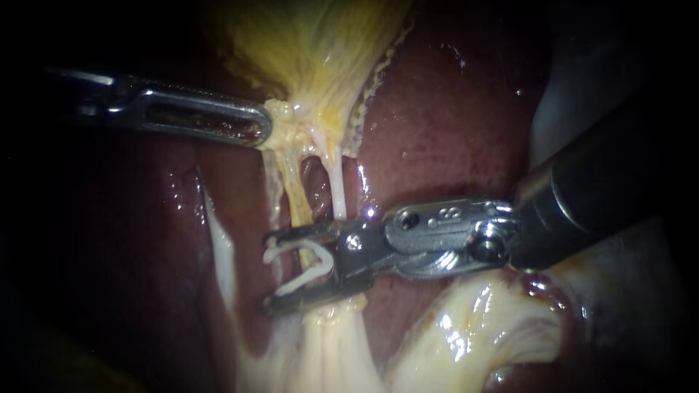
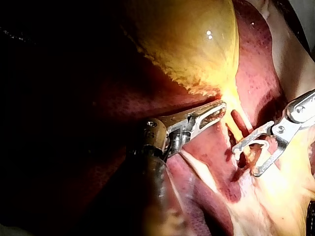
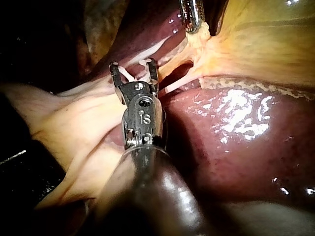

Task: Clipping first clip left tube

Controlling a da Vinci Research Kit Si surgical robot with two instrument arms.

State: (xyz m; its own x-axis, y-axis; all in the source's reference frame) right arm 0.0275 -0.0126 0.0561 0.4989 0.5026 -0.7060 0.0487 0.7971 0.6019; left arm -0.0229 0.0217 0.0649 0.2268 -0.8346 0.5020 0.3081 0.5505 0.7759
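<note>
Your right instrument [image 1: 268, 273] carries the open clip [image 1: 309, 276] in wide jaws astride the left tube [image 1: 295, 189] — closing skewed could catch the neighbouring tube [image 1: 337, 193]. Your left instrument [image 1: 262, 131] grips the gallbladder [image 1: 313, 51] — slack there shifts the target.

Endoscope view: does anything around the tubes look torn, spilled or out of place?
Nothing stands out. The right instrument holds the clip, unclosed, astride the left tube; no tear or spill shows.

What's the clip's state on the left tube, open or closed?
Open. The clip forms a wide V in the right instrument's spread jaws, legs straddling the left tube, tips apart.
</note>
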